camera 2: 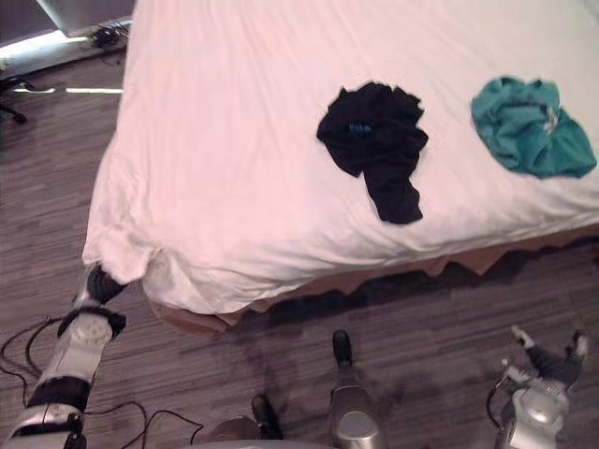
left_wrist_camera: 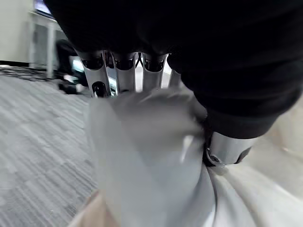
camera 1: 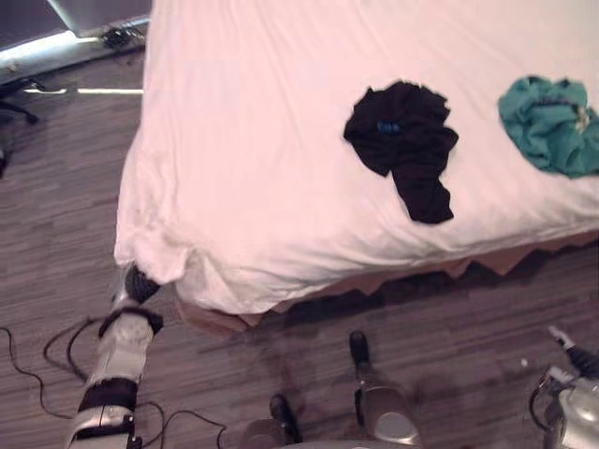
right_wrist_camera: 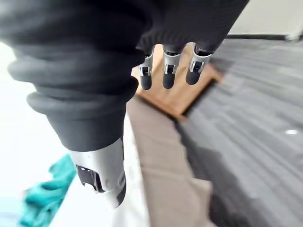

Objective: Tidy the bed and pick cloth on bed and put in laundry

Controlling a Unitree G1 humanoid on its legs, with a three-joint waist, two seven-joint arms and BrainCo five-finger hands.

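lying on the bed (camera 1: 281,187) in the left eye view are two cloths, one black cloth (camera 1: 404,140) and one teal cloth (camera 1: 552,122), both near the bed's closest edge. left wrist view: left hand (left_wrist_camera: 118,71) clutches the bed's sheet corner (left_wrist_camera: 142,156). right wrist view: right hand (right_wrist_camera: 169,71) beside the bed, fingers straight, empty.

No text, number or sign was legible in any view. A small blue mark (camera 1: 388,125) stood on the black cloth (camera 1: 412,159), but it was too small to be read. The sheet (camera 1: 262,140) and the teal cloth (camera 1: 547,122) carried no readable marking.
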